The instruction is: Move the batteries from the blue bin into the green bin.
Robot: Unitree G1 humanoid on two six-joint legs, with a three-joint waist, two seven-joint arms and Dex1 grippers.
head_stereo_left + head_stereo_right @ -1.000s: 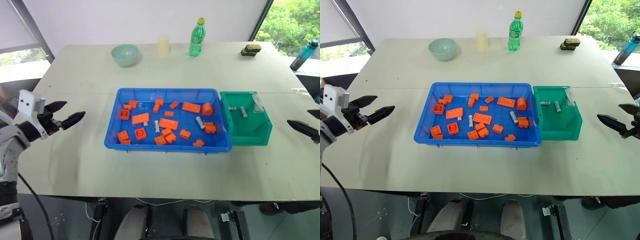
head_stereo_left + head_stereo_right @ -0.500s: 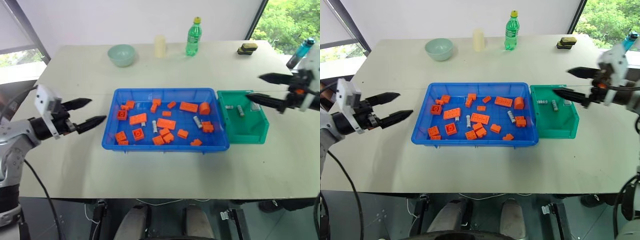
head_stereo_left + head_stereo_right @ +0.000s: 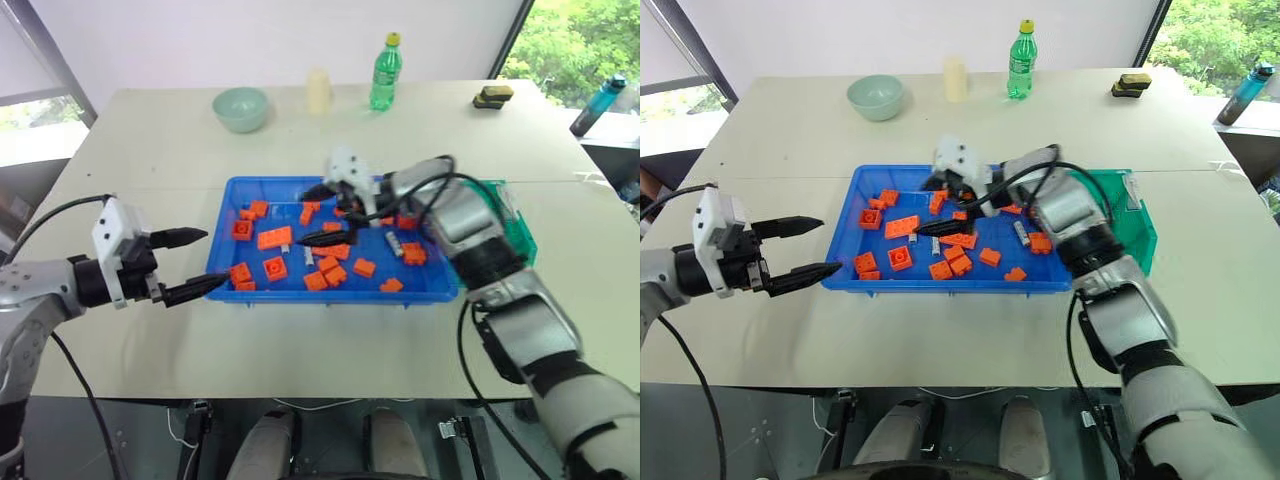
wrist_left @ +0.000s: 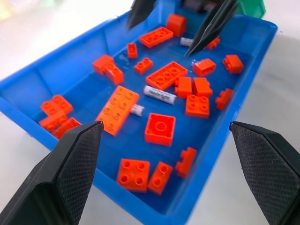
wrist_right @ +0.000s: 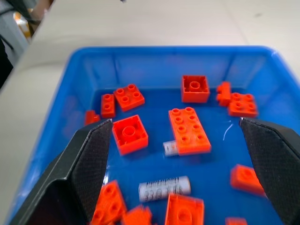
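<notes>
Fingers [image 3: 322,213] spread | orange bricks [image 3: 280,238] crowd batteries [image 5: 164,186]

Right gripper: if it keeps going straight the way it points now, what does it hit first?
Probably the left wall of the blue bin. The right gripper, open, points more level than down, toward the left side of the bin, with a long orange brick centred between its fingers. Depth is unclear; a neighbouring brick could come first.
</notes>
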